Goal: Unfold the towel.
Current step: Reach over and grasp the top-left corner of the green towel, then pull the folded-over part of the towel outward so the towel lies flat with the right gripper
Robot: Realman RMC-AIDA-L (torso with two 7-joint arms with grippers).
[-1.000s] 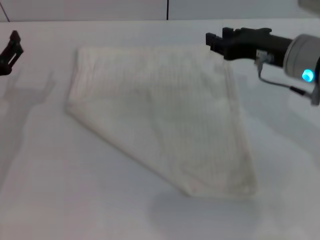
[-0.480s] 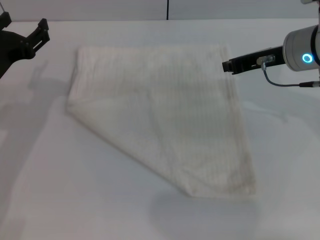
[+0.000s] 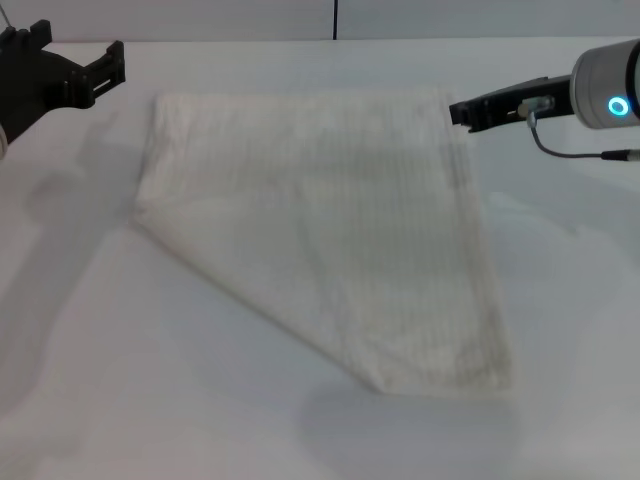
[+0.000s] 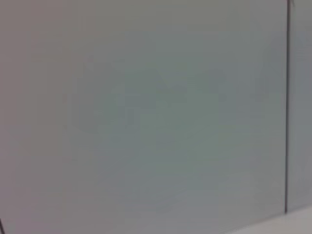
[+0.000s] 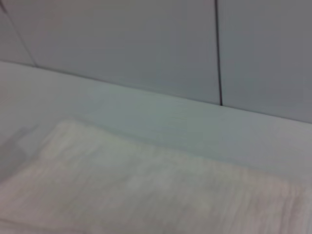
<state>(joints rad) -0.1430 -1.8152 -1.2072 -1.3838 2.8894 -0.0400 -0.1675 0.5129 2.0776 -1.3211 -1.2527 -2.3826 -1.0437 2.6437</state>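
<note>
So both arms are closing in now: my left tool (image 3: pixel 95 75) has swung in from the counter's (image 3: pixel 150 400) far left edge and sits near the towel's (image 3: pixel 320 240) far left corner, fingers spread apart. My right tool (image 3: pixel 462 112) has turned edge-on and hovers right at the far right corner; can't tell if it's parted or pinched. Towel's lying folded mid-counter, untouched, so I reckon the grabs come next.

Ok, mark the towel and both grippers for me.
towel (image 3: pixel 320 230), head view, middle of the cloth.
left gripper (image 3: pixel 108 73), head view, between its fingertips, left of the towel.
right gripper (image 3: pixel 458 112), head view, fingertips at the towel's far right corner.
</note>
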